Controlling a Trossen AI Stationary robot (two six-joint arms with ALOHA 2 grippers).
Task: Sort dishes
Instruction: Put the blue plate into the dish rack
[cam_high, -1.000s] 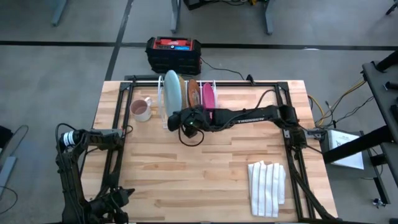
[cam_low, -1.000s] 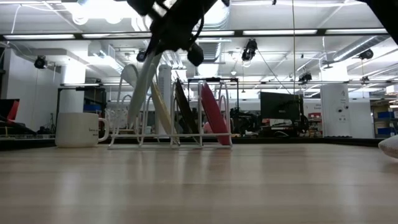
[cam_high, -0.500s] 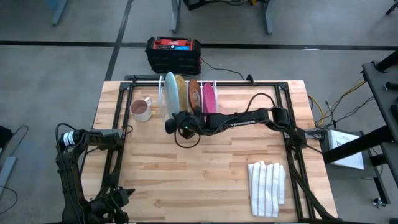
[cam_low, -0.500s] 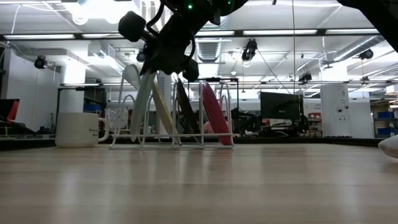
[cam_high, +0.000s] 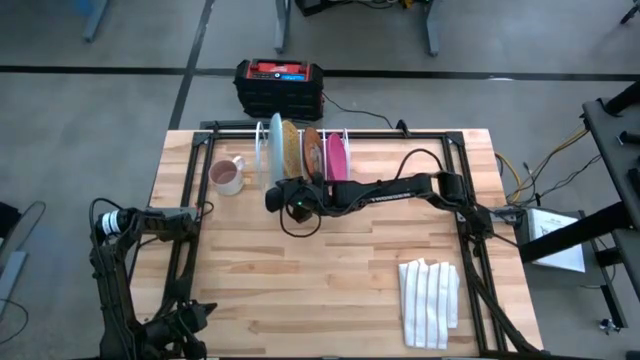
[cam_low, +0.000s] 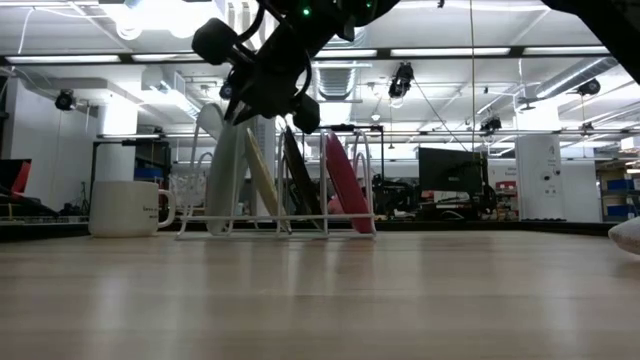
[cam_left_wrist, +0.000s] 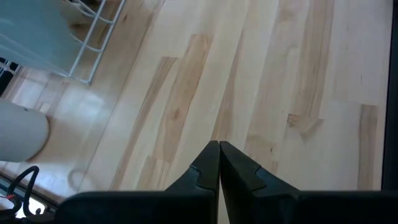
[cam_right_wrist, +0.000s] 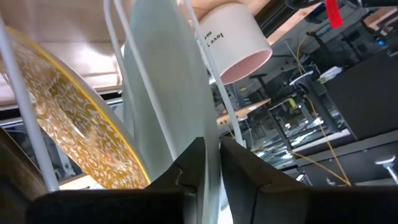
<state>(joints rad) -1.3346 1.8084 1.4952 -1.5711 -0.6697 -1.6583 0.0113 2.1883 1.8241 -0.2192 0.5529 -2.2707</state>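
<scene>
At the surface's far edge, my right gripper pinches the teal plate rim in the rack; left gripper closed, parked near-left corner.

Both arms are showing dark, near-black housings with rounded joints. The right arm is carrying pale lettering and a looping black cable; a small green light is glowing near its wrist

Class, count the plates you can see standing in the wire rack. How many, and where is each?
4, all upright in the rack at the table's back: the teal-blue plate nearest the mug, then the yellow plate, the orange-brown plate, the pink plate. None seems hidden.
</scene>
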